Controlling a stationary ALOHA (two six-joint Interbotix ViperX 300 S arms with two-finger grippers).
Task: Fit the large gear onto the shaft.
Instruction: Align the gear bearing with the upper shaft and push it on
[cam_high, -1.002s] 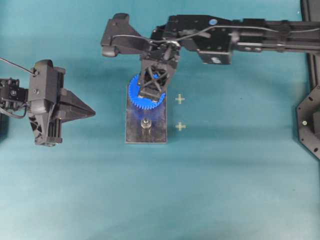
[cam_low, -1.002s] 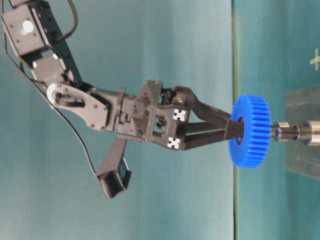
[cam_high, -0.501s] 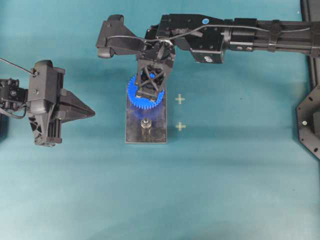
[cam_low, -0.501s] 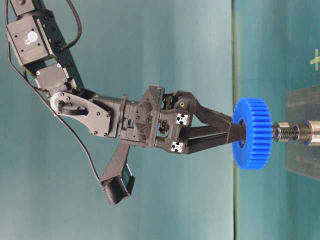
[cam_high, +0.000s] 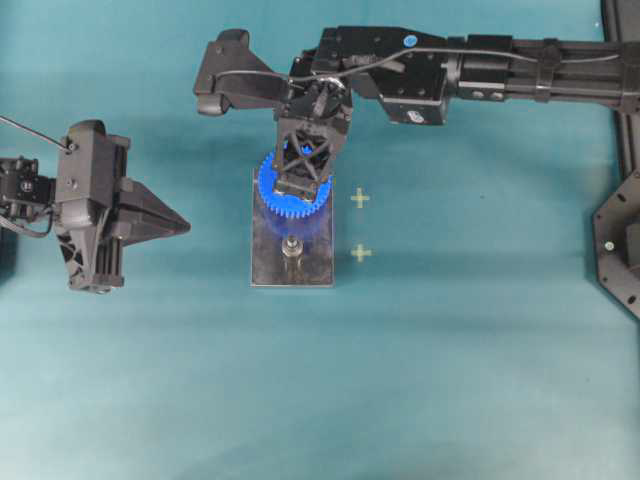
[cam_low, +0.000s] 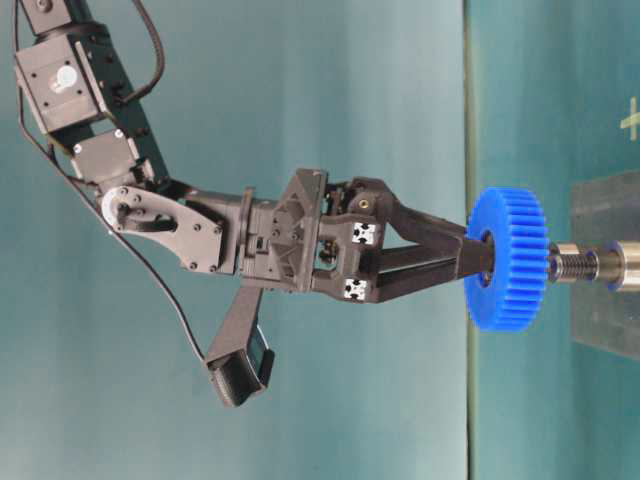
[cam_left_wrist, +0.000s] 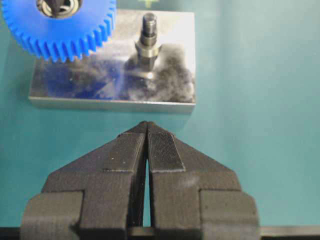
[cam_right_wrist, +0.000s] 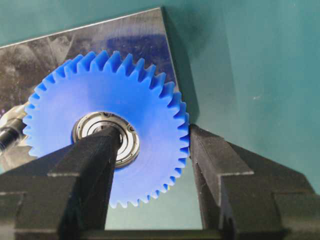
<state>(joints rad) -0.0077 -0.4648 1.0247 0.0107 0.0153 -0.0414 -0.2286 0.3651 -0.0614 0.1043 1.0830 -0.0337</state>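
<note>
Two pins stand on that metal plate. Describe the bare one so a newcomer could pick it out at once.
Find the grey plate at the middle of the teal table. On it stands a short silver pin, uncovered, on the plate's half nearer the overhead view's bottom edge. The other half sits under the blue gear in the right gripper.

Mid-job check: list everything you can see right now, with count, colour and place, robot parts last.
large gear: one, bright blue with a silver-and-black hub, held over the far end of the plate, in line with the far shaft.
shaft: two, silver, upright on the plate; the near one is bare, the far one pokes out under the gear.
plate: one, grey metal, table centre.
cross marks: two, pale yellow, just right of the plate in the overhead view.
table cover: one, teal.
right gripper: black, fingers shut on the gear, one at the hub, one on the toothed rim.
left gripper: black, fingers shut and empty, facing the plate.
</note>
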